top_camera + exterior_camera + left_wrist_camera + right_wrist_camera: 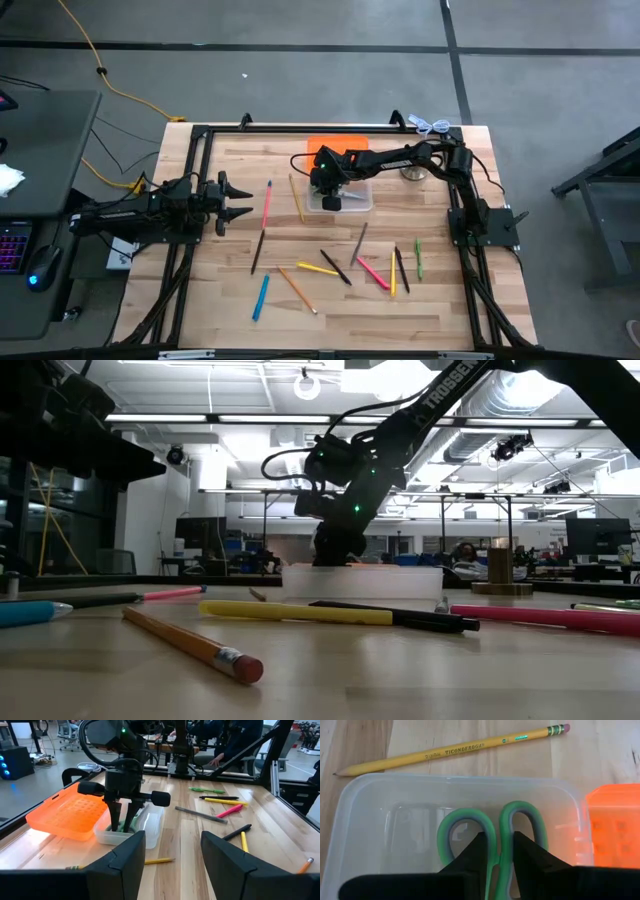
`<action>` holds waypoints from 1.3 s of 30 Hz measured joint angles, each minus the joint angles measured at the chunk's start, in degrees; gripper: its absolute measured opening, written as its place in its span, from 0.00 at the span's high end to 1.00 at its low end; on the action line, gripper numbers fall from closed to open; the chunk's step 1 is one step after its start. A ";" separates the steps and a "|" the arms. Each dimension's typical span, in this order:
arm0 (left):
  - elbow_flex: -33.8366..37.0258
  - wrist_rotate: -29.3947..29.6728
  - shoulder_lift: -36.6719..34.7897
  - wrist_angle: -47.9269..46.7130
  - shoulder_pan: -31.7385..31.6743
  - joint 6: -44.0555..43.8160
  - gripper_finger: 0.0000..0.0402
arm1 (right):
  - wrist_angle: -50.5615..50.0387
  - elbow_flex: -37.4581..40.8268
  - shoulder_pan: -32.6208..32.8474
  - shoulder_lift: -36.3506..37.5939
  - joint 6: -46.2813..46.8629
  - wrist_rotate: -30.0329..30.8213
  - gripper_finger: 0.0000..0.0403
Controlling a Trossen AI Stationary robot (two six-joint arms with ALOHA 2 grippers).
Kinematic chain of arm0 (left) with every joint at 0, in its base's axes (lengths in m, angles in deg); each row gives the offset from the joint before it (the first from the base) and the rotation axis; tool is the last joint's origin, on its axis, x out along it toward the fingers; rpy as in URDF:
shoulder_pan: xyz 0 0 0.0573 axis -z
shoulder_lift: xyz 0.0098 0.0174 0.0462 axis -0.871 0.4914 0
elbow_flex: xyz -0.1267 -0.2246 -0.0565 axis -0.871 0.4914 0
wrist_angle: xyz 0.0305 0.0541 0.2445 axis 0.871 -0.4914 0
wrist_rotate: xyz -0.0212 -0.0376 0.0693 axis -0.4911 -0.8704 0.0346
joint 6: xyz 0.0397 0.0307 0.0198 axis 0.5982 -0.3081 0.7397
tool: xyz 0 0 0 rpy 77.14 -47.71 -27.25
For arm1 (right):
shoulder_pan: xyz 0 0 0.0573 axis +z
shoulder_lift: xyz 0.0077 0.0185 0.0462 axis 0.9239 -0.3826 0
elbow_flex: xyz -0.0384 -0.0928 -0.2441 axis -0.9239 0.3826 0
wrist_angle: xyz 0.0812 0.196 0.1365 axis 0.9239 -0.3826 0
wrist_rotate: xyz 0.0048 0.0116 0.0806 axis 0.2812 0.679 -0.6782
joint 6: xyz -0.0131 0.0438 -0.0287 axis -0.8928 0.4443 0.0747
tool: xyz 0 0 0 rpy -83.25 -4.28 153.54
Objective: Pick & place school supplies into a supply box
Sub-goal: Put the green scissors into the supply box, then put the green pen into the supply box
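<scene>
The clear supply box [352,196] stands at the table's middle far part, with its orange lid [338,145] beside it toward the far edge. My right gripper [498,856] reaches down into the box, shut on the green-handled scissors [520,815]. Pens and pencils lie flat on the wood: a pink pen [267,203], a yellow pencil [296,198], a blue pen [261,297] and several more toward the near right [372,270]. My left gripper [240,200] waits open at the table's left side, with nothing between its fingers. My right gripper pinches the scissors between its two fingers just behind the two green handle loops [498,840], where they meet. The fingers [118,815] slant down into the box from above. The loops lie ahead of the fingertips, low inside the box; whether they rest on its floor, I cannot tell.
A yellow pencil [450,751] lies on the wood just outside the box wall. A silver bell-shaped object [412,173] stands to the right of the box. A black frame [200,135] runs round the table's far and side edges. Bare wood shows at the near left.
</scene>
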 joint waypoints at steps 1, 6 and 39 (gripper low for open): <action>0.00 0.00 0.00 0.00 0.00 0.00 0.45 | 0.00 0.00 0.00 0.00 0.00 0.02 0.86; 0.00 0.00 0.01 0.00 0.00 0.00 0.45 | 0.02 0.00 -0.02 0.00 0.00 -0.44 0.86; 0.00 -0.02 0.02 -0.02 0.00 -0.02 0.45 | -1.28 0.00 0.02 2.44 2.89 0.41 0.69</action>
